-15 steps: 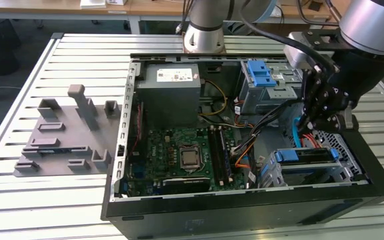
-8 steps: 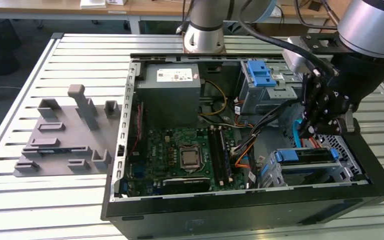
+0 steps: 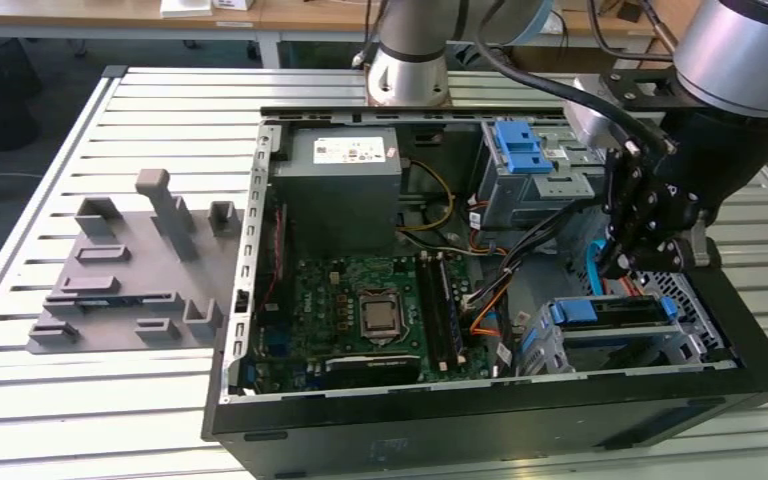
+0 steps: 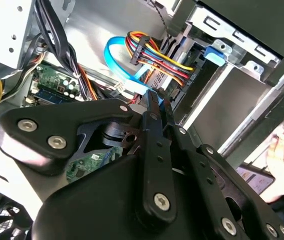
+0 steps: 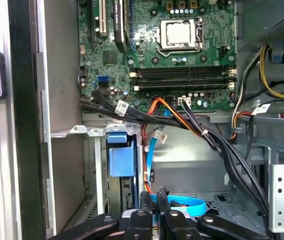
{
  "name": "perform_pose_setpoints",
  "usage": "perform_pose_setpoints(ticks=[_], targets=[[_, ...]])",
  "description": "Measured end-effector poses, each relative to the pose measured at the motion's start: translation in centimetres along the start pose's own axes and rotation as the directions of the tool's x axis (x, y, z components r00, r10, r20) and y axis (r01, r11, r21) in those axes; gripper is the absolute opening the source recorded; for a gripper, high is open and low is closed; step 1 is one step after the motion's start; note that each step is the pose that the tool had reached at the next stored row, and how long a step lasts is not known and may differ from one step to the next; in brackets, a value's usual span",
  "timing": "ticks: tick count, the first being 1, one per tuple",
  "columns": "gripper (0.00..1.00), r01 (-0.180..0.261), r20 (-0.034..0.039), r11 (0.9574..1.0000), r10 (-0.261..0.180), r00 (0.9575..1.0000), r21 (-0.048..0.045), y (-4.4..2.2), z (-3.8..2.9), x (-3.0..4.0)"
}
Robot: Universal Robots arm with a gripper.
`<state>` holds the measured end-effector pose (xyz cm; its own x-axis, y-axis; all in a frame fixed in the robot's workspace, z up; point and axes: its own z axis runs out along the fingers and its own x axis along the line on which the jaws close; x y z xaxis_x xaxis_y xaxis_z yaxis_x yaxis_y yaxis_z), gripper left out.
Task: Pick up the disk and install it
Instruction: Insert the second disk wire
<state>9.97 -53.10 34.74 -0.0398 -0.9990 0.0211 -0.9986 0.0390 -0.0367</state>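
Inside open computer case, tool beside drive cage

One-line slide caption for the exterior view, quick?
Gripper lowered inside the open computer case, just beside the drive cage.

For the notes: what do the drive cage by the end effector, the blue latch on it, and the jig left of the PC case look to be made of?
Drive cage: looks like bare sheet metal, silver-grey with punched holes and folded edges.
Blue latch: probably moulded plastic, uniform bright blue with a smooth, dull surface.
Jig: matte grey blocks and slots on a flat base; plastic seems likely, perhaps printed, but painted metal cannot be ruled out.
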Motion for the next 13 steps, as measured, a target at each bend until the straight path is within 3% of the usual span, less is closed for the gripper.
perform_pose_setpoints(ticks=[6,10,13], targets=[[0.16,0.0,0.0216,1.0,0.0,0.9998,0.0015,-0.02,0.45,0.84],[0.16,0.004,0.0281,0.9999,-0.004,0.9996,0.0119,-0.01,0.62,1.25],[0.16,0.006,0.0284,0.9998,-0.006,0.9996,0.018,0.02,0.62,1.27]])
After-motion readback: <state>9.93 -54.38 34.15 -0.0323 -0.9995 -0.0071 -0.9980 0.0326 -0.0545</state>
